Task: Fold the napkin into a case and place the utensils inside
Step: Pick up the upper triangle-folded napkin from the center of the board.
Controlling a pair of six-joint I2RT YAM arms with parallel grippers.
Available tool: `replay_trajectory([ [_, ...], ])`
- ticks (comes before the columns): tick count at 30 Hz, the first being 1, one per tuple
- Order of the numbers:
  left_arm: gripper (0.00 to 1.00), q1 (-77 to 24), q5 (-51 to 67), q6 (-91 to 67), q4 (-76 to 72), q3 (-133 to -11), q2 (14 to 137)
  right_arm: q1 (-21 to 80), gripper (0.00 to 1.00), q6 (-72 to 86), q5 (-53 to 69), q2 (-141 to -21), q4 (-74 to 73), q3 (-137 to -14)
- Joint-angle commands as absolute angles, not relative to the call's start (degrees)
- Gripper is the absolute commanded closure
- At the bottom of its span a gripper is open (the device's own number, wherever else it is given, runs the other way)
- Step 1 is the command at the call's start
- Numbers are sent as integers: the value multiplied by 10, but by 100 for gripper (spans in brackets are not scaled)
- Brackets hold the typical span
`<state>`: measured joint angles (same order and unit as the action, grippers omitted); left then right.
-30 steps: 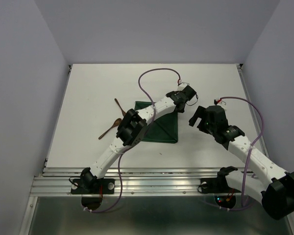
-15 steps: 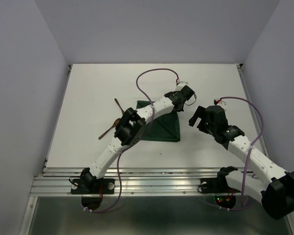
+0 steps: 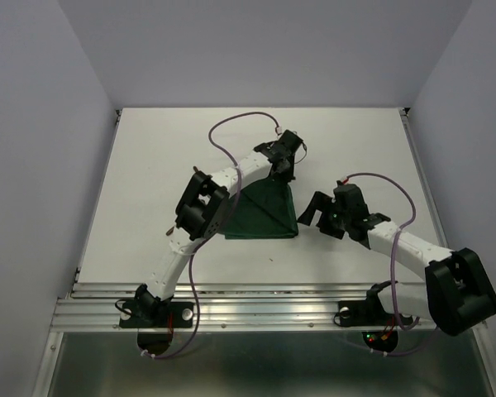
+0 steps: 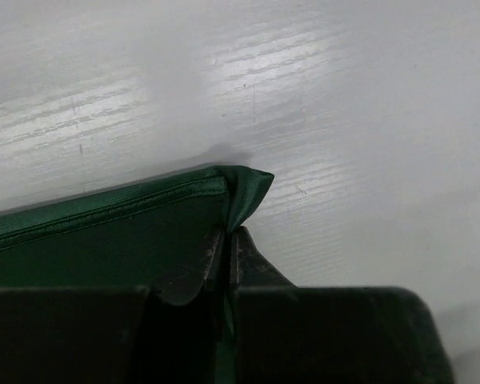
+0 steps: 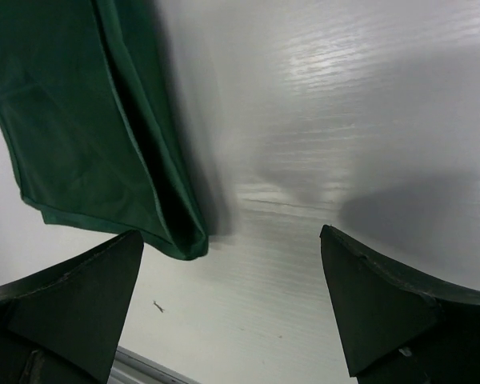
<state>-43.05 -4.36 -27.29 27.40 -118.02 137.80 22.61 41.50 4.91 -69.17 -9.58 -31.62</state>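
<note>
Since the earlier frame, the right gripper (image 3: 308,210) is brought in toward the napkin (image 3: 264,217) and set lower over the table (image 3: 355,141). The left gripper (image 3: 286,171) is shifted to the left together with the far part of the cloth. The napkin is now seen narrower than before, as a folded dark green triangle.

Nearest to the arm bases, the long near edge of the napkin is laid flat on the table. Just beside its near right corner the right gripper is held, its jaws spread wide. In the right wrist view the folded corner of the cloth and bare table are seen between the two fingers (image 5: 72,296). The folded corner of the cloth lies close to the left finger, but whether it is touched cannot be told.

Farther away, the right edge of the napkin is drawn up to its far corner. There the left gripper is clamped on the cloth. In the left wrist view the fingers (image 4: 252,264) are pressed together on the hemmed corner, and a small green fold stands out past the tips.

The utensils are mostly covered by the left arm (image 3: 200,217) and cannot be made out.
</note>
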Motion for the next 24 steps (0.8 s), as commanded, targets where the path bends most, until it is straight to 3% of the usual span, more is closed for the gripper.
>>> replay_trajectory([
  [1,100,-438,-8,-288,261,-1169,1322,232,3,432,115,-700,30,-310],
  [12,100,-429,24,-294,248,-1156,1310,232,4,450,173,-763,129,-275],
  [18,100,-424,28,-299,243,-1151,1302,237,12,460,193,-795,160,-266],
  [24,100,-419,32,-301,239,-1152,1298,237,28,472,199,-802,176,-253],
])
